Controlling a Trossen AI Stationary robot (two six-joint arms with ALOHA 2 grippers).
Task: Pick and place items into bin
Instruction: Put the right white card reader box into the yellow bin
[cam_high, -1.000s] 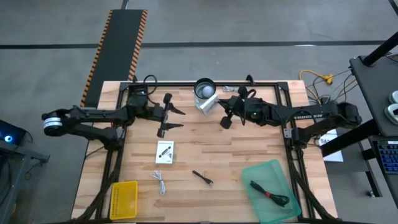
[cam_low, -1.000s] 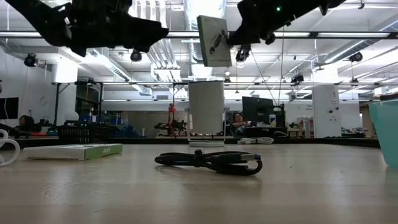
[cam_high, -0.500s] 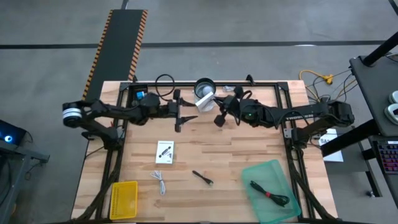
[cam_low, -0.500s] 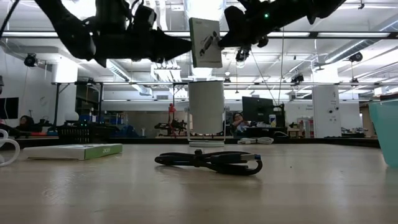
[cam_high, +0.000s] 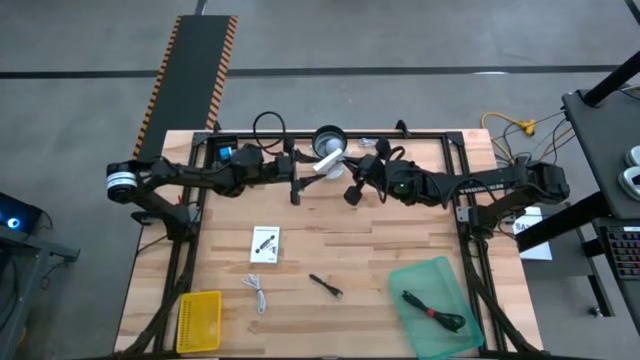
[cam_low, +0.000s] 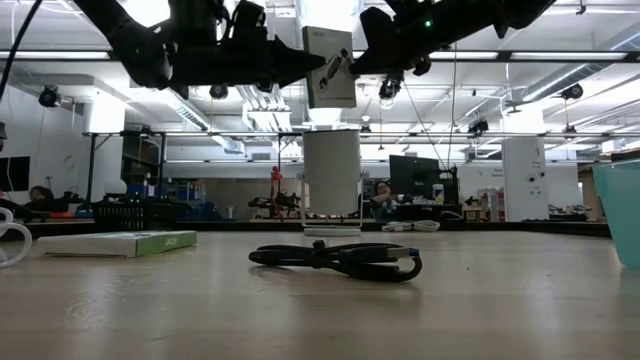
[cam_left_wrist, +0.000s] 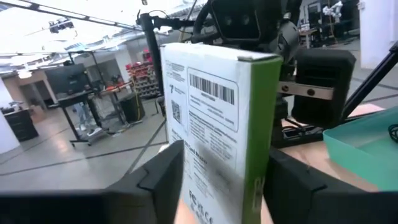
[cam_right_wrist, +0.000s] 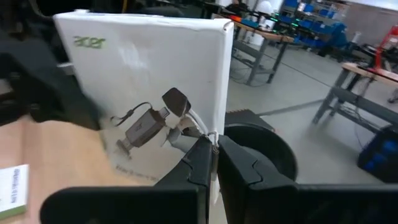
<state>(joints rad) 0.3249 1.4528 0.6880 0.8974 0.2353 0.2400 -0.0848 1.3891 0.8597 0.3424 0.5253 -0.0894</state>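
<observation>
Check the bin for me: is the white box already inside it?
No. The white box is held in the air by the right gripper, while the teal bin holds only a black cable.

- Even, soft light is seen from overhead in the high view; the wooden table (cam_high: 330, 240) is lit flat, and only faint shadows are cast under the arms.
- In the low view, strong backlight is given by the bright ceiling lights, so both arms are reduced to dark silhouettes.
- Motion blur is noticed in both wrist views, and the white box (cam_left_wrist: 214, 124) is smeared up close.
- The room behind is left soft and hazy.
</observation>
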